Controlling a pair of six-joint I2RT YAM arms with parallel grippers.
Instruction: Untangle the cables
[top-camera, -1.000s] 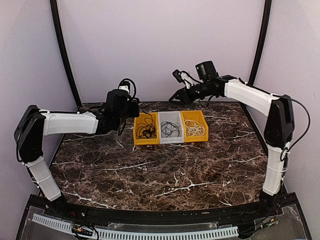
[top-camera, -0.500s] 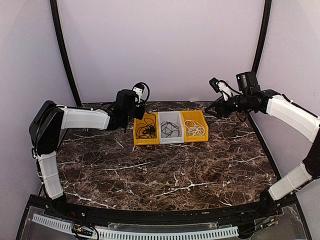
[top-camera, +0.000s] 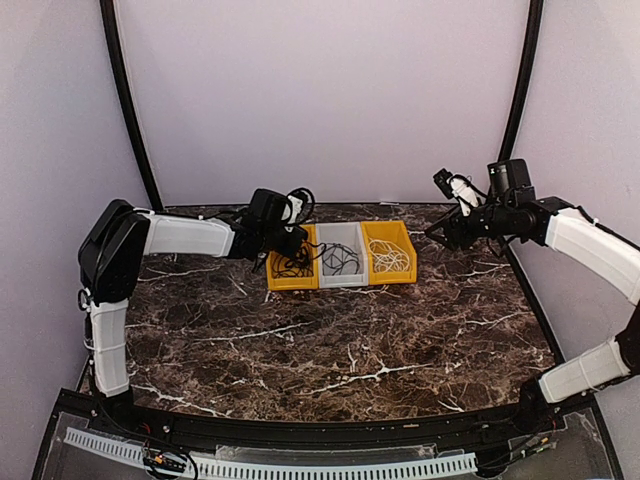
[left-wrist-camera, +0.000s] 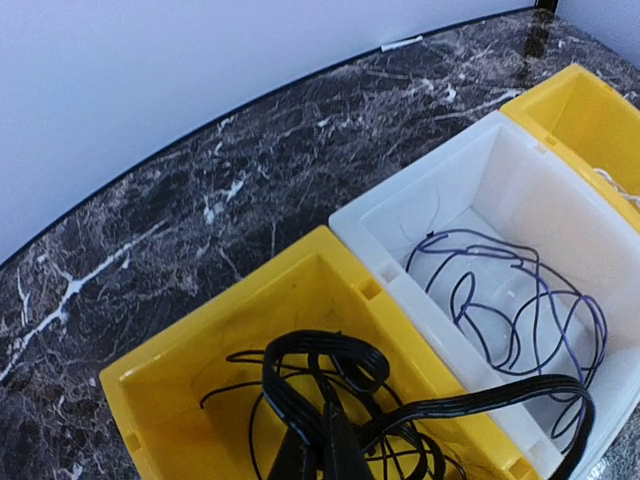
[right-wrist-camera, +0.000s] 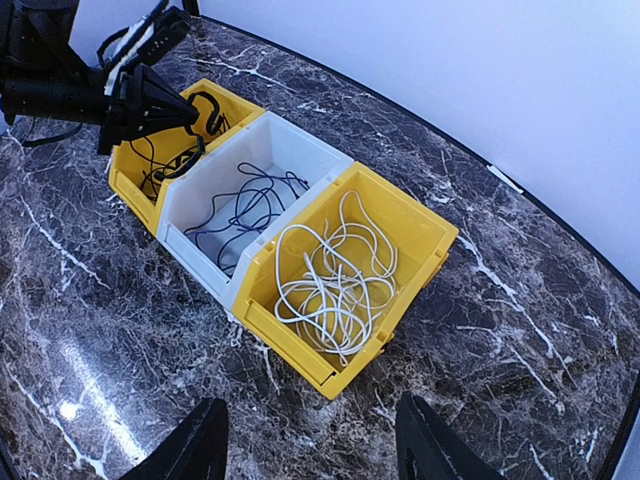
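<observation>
Left arm (top-camera: 190, 235): rises from its base at the near left corner, bends at the elbow and reaches level toward the three bins near the middle of the far edge of the surface (top-camera: 330, 340). Left claw (left-wrist-camera: 320, 445): closed, pinching the thick black cable (left-wrist-camera: 330, 365) over the left yellow bin (left-wrist-camera: 200, 350); one loop hangs across the white bin (left-wrist-camera: 420, 200).

Right arm (top-camera: 590, 245): raised near the far right corner, wrist angled down toward the bins. Right claw (right-wrist-camera: 308, 440): fingers spread wide, nothing between them.

Thin dark cable (left-wrist-camera: 520, 300): lies in the white bin. White cable (right-wrist-camera: 335, 275): lies in the right yellow bin (right-wrist-camera: 400, 215).
</observation>
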